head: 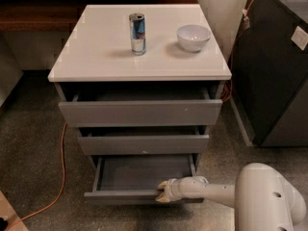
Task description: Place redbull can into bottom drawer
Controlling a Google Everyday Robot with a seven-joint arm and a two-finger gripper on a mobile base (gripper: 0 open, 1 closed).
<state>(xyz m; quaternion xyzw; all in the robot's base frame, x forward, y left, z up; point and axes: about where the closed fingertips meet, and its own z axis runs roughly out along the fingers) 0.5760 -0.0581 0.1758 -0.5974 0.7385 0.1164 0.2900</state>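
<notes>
The redbull can (137, 33), slim and blue-and-silver, stands upright near the middle of the white cabinet top (96, 57). The bottom drawer (120, 196) is pulled out the farthest of the three grey drawers, and its grey inside shows nothing in it. My gripper (160, 191) is low at the right part of that drawer's front panel, at its top edge, reaching in from the white arm at the lower right. It is far below the can.
A white bowl (193, 36) sits on the top to the right of the can. The top drawer (139, 112) and middle drawer (143, 144) stand slightly open. A dark cabinet (276, 71) stands at the right. An orange cable (61, 167) runs over the floor at the left.
</notes>
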